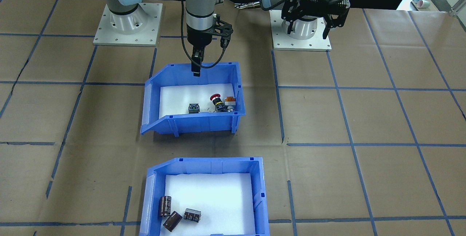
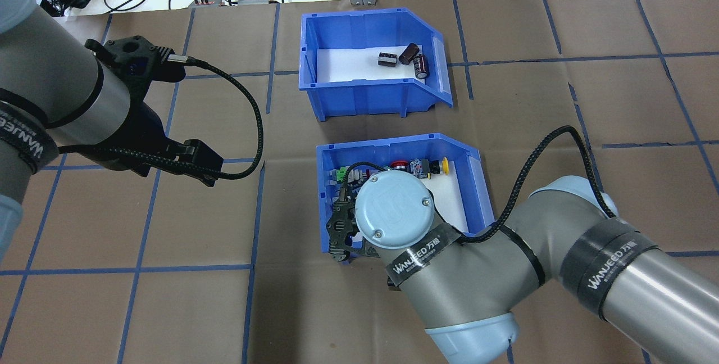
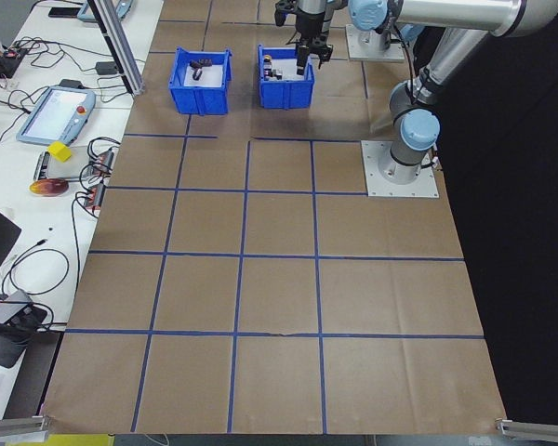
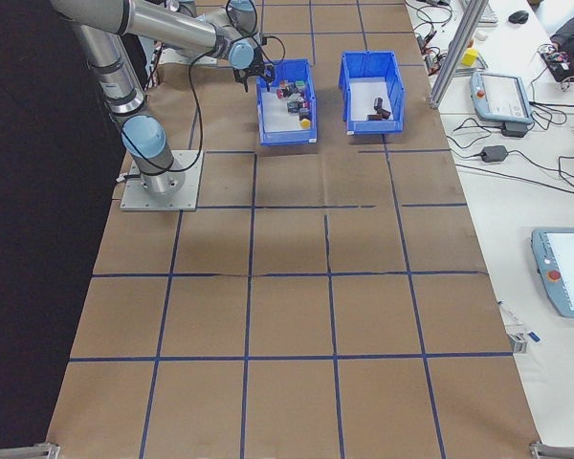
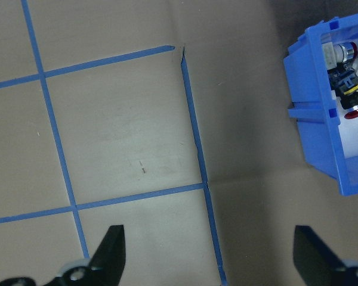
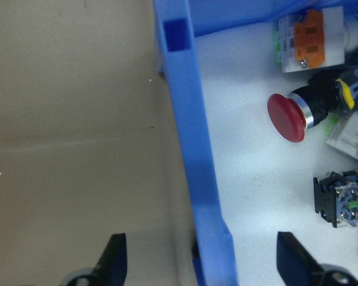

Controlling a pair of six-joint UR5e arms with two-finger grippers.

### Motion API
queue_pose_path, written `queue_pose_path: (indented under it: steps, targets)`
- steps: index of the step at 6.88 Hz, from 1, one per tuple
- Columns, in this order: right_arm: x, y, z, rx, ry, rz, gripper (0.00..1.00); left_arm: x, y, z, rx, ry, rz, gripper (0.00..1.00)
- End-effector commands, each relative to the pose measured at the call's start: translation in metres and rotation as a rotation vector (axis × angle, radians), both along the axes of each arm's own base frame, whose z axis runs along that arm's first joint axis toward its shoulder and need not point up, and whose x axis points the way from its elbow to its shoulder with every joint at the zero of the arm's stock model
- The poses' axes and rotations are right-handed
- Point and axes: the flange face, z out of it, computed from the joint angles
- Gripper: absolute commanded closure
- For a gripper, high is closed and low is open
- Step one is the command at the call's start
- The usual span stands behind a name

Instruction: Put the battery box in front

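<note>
**Right arm leaving the switch bin; battery box already in front**

The battery box [image 2: 373, 66] sits on the far side of the table from the robot, close to the operators' edge, with three dark cylindrical cells [image 2: 405, 59] lying on its white foam floor. Between it and the robot stands the like blue bin of switches and push-buttons [image 2: 401, 184], so the battery box is judged to be in front, not behind; the placing is already done.

The right gripper [image 6: 200, 268] hangs over the near wall of the switch bin, its fingers spread and straddling the blue rim [image 6: 194, 149], one outside and one inside, not closed on it. My reading is that this bin stays where it is, and the right gripper is now leaving it.

The left gripper [image 5: 206, 256] hovers over bare brown paper well to the left of the switch bin, jaws released and holding nothing.

Writing: the grey bands on both arms read "WANJEED" with two Chinese characters [image 2: 415, 257]. The cells carry print too small to read. A red mushroom button [image 6: 289, 116] shows no legible marking.
</note>
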Motion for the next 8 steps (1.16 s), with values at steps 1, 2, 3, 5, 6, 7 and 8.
queue_pose_path:
  steps: [1, 2, 3, 5, 6, 7, 8]
  targets:
    - [-0.019, 0.001, 0.047, -0.01, 0.002, -0.035, 0.0, 0.0, 0.0, 0.0, 0.0, 0.0, 0.001, 0.01]
    - [-0.035, -0.015, 0.061, -0.016, 0.003, -0.087, 0.0, 0.0, 0.0, 0.0, 0.0, 0.0, 0.002, 0.01]
    - [-0.064, -0.047, 0.077, -0.038, -0.009, -0.176, 0.0, 0.0, 0.0, 0.0, 0.0, 0.0, 0.002, 0.01]
    - [-0.122, -0.09, 0.113, -0.015, 0.001, -0.347, 0.0, 0.0, 0.0, 0.0, 0.0, 0.004, 0.008, 0.01]
    - [-0.16, -0.109, 0.131, 0.015, 0.001, -0.464, 0.0, 0.0, 0.0, 0.0, 0.0, 0.005, 0.008, 0.01]
    - [-0.197, -0.127, 0.151, -0.017, -0.02, -0.679, 0.0, 0.0, 0.0, 0.0, 0.002, 0.005, 0.005, 0.01]
    - [-0.214, -0.136, 0.166, -0.028, -0.074, -0.818, 0.0, -0.001, 0.0, -0.001, 0.003, 0.006, 0.003, 0.01]
